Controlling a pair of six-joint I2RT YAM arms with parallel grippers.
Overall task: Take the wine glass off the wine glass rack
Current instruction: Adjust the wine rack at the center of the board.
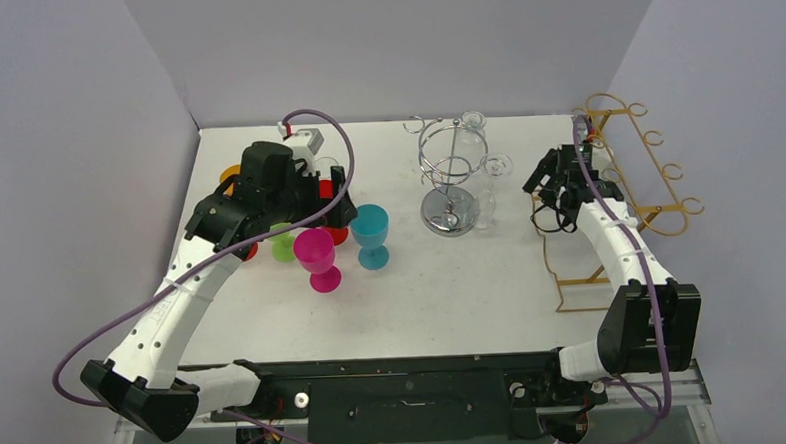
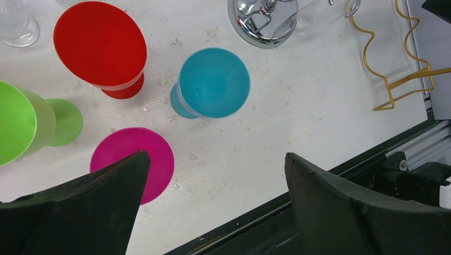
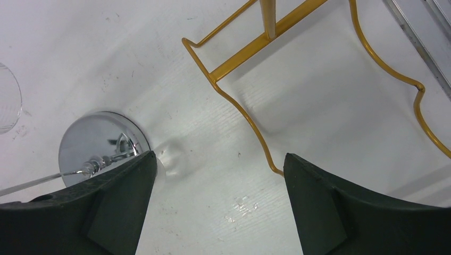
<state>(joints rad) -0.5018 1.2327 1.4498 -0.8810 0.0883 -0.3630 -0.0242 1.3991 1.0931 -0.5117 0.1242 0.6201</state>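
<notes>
**Status.** Removal not begun, judging by the layout. The clear wine glass [image 1: 497,164] hangs on the right-hand ring of the chrome wine glass rack [image 1: 447,175], which stands ctr-rear on the surface [image 1: 452,299]. A 2nd clear glass [image 1: 473,120] hangs on the rack's far side. The 1st one's bowl hangs low beside the chrome base.

**Right jaws.** Spread, nothing btwn them. The right arm [image 1: 610,233] puts them just right of the chrome rack, btwn it and the gold wire rack [image 1: 657,170], apart from every glass.

**Left jaws.** Spread wide, empty, held above the coloured goblets. The left arm [image 1: 191,281] is well apart from the chrome rack.

**Left to do (est.).** Bring the right jaws to a stem, close, slide the foot out of its ring, set the glass down.

**View differences.**
- Top view: the only one showing the rings, the hanging glasses and both arms together.
- Right wrist: shows the rack base [image 3: 101,143] close up, w/ the thin chrome post [image 3: 48,179] across it and a faint glass shape [image 3: 171,158] at its edge. Rings out of frame.
- Left wrist: looks into the red goblet [image 2: 101,45], teal goblet [image 2: 213,82], green goblet [image 2: 21,122] and magenta goblet [image 2: 133,159]. It also shows a clear glass foot [image 2: 18,26] at top left, mostly covered by the arm in the top view.
</notes>
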